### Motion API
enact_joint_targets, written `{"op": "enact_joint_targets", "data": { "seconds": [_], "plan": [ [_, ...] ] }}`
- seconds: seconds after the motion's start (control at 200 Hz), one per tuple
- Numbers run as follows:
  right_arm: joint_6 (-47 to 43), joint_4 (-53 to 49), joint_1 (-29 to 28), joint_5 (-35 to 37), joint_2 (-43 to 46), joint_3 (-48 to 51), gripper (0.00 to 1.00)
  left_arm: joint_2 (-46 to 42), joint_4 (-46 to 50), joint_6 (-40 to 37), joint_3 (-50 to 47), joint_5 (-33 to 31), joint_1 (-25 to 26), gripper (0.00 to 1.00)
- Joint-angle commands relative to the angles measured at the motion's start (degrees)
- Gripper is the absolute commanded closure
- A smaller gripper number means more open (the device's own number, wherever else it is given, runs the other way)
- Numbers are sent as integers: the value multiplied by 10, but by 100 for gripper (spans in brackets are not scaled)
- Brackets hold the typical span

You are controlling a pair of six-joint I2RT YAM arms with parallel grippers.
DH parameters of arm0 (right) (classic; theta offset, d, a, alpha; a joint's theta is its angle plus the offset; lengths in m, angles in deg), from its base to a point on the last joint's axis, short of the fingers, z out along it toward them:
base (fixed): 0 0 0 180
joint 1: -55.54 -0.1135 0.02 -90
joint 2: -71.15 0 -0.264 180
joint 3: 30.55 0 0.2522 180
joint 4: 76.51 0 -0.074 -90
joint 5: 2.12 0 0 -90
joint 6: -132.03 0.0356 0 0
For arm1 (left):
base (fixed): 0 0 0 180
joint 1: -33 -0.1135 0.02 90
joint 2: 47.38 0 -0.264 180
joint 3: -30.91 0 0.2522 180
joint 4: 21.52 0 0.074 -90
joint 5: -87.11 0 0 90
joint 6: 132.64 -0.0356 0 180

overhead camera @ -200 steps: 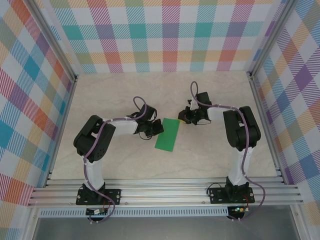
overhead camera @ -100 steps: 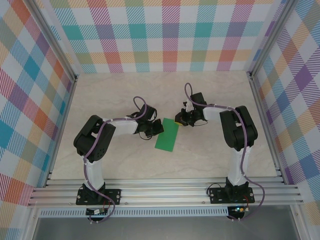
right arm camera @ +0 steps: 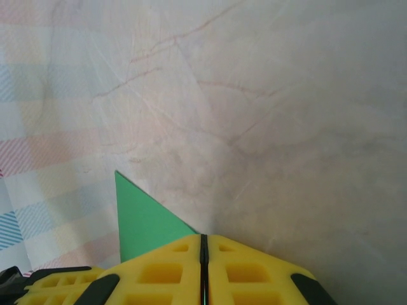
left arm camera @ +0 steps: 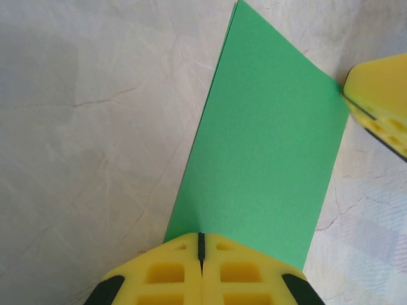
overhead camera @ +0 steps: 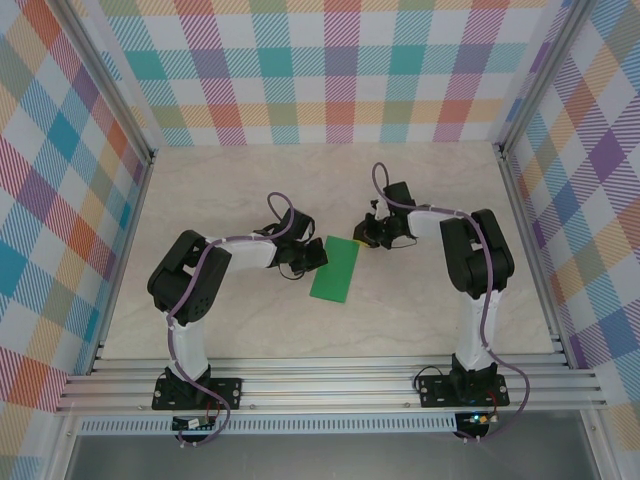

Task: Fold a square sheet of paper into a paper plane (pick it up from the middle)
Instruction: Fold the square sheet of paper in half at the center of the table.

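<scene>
The square sheet of paper is bright green and lies on the table folded into a narrow rectangle. My left gripper is shut, its yellow tips resting on the paper's left long edge; in the left wrist view the paper runs out from under the left gripper. My right gripper is shut at the paper's far right corner. In the right wrist view a green corner sticks out left of the right gripper, and a green sliver shows in the slit between its fingers. No paper plane shape shows.
The table top is pale marble-patterned, enclosed by checked walls with aluminium posts at the sides. The aluminium rail holding both arm bases runs along the near edge. One yellow finger of the right gripper touches the paper's corner in the left wrist view.
The right gripper has shifted a little to the left, onto the paper's far right corner. The left arm and the paper have stayed in place.
</scene>
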Motion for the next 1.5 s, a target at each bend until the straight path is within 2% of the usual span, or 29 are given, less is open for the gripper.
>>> {"op": "enact_joint_targets", "data": {
  "seconds": [0.0,0.2,0.51,0.64,0.8,0.98,1.04,1.175,1.34,1.365,1.42,1.495],
  "plan": [
    [3,6,5,0,-27,-11,91,25,67,-7,-12,-5,18,100],
    [5,15,6,4,-28,11,91,21,68,-6,-12,-7,19,100],
    [-41,-76,6,30,52,-26,90,10,66,-3,-15,-8,20,100],
    [-51,-89,2,36,110,-1,81,-15,62,0,-12,1,22,100],
    [-71,-115,-4,58,183,47,74,-83,79,0,-14,-17,26,79],
    [-106,-111,-47,103,316,123,62,-190,97,12,-64,-85,26,60],
    [-130,-127,-63,116,336,133,57,-224,101,21,-90,-112,24,58],
    [-167,-205,-104,152,337,110,58,-286,106,40,-145,-154,16,57],
    [-217,-224,-225,295,409,110,58,-368,111,66,-208,-191,-8,54],
    [-220,-218,-232,301,419,116,56,-382,113,68,-217,-194,-13,54],
    [-231,-205,-234,283,431,131,44,-411,115,72,-235,-201,-26,53],
    [-282,-205,-234,254,404,145,44,-444,123,74,-253,-214,-42,51]
  ]
}}
